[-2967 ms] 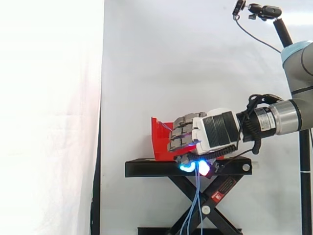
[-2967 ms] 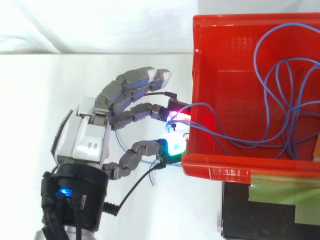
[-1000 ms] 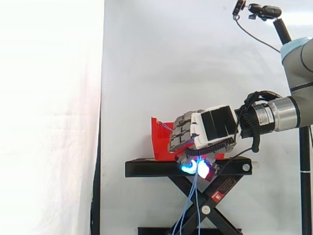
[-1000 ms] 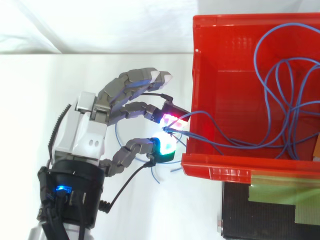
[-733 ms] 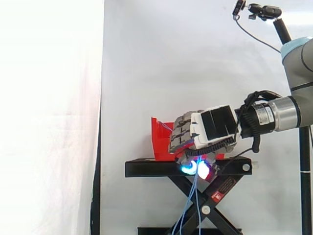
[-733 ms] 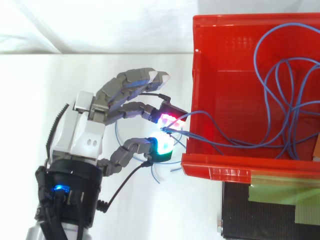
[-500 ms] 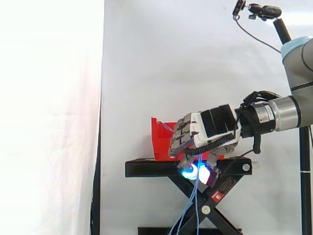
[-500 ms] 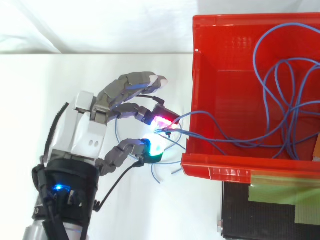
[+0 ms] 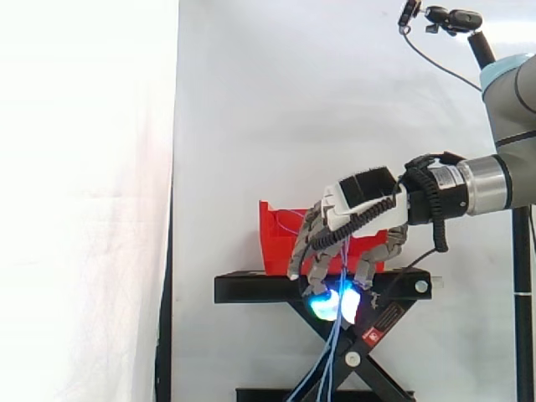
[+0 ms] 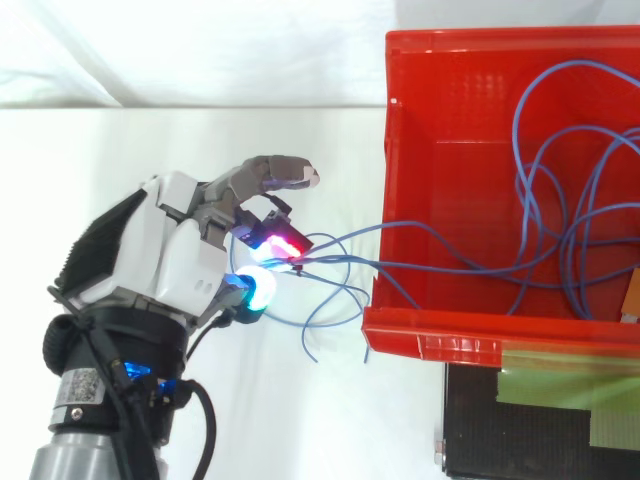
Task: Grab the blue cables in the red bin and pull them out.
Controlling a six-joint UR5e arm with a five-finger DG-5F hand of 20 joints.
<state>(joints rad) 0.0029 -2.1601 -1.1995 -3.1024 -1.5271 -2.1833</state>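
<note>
Several blue cables (image 10: 560, 215) loop inside the red bin (image 10: 432, 346). A few strands run over its wall and out to my hand (image 10: 160, 250). I've got them pinched between thumb and fingertips (image 10: 283, 243), just outside the bin wall. Loose ends curl below the pinch. Side view: my fingers point down in front of the black stand (image 9: 251, 287), pads glowing cyan, strands hanging from them down past the stand's frame. Bin sits on the stand, white curtain (image 9: 293, 100) behind.

red label (image 9: 379, 328) on black stand (image 9: 251, 288), print unreadable
</note>
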